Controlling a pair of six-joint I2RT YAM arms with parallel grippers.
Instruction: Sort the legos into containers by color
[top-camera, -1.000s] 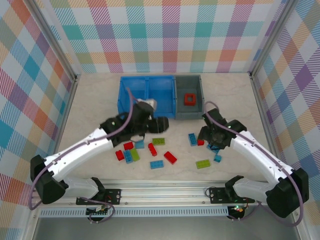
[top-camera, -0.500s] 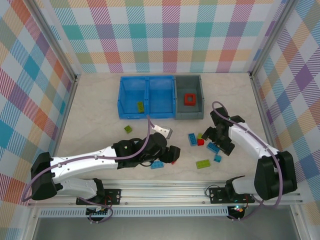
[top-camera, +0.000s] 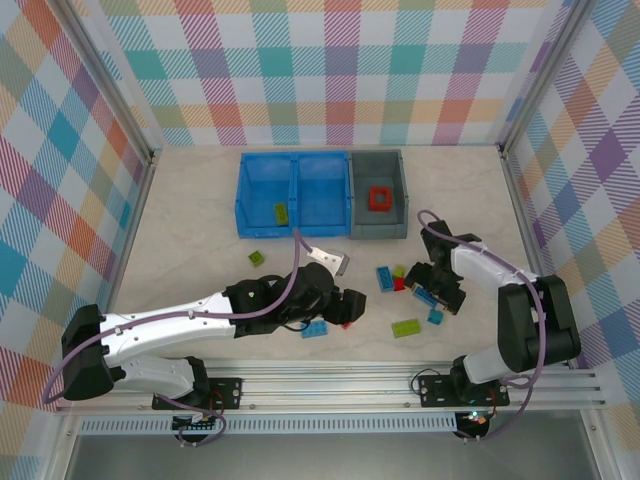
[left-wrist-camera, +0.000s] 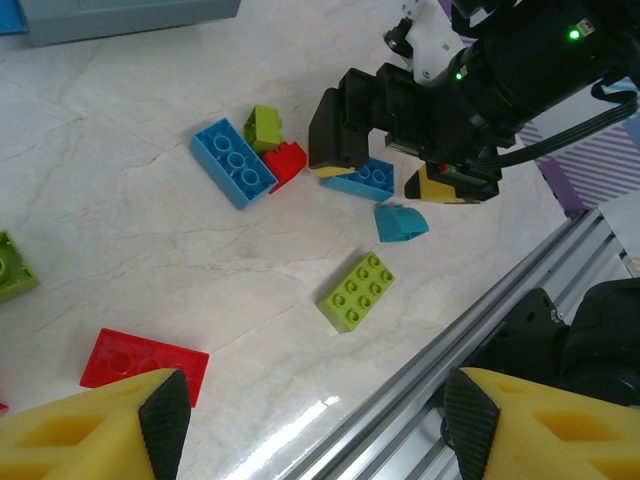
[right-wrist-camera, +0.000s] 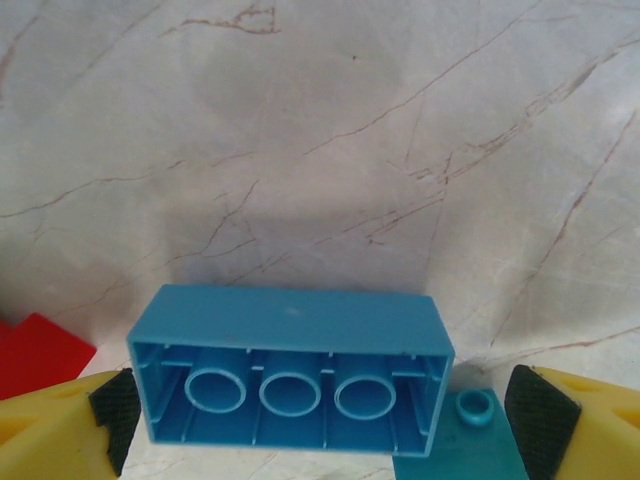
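Observation:
My right gripper (right-wrist-camera: 325, 432) is open and low over the table (right-wrist-camera: 330, 120). It straddles a light blue lego (right-wrist-camera: 290, 375) that lies upside down, with a gap at the right pad (right-wrist-camera: 540, 425). From above it sits at the right (top-camera: 441, 287) among blue, red and green legos. My left gripper (left-wrist-camera: 318, 425) is open with nothing between its jaws, at the front middle (top-camera: 347, 305). A red flat lego (left-wrist-camera: 145, 360) and a lime lego (left-wrist-camera: 355, 292) lie ahead of it. The blue bin (top-camera: 244, 190) holds a green lego (top-camera: 282, 212). The grey bin (top-camera: 359, 192) holds the red frame (top-camera: 380, 198).
A green lego (top-camera: 257, 258) lies alone left of centre. A blue lego (top-camera: 315, 330) rests beside my left arm, and a small blue lego (top-camera: 435, 316) and a lime one (top-camera: 406, 327) lie near the front rail (top-camera: 330, 378). Checked walls close off the sides.
My left arm has swung from beside the blue bin down to the front middle. A green lego now lies in the bin's left compartment. My right gripper has opened wider around the blue lego.

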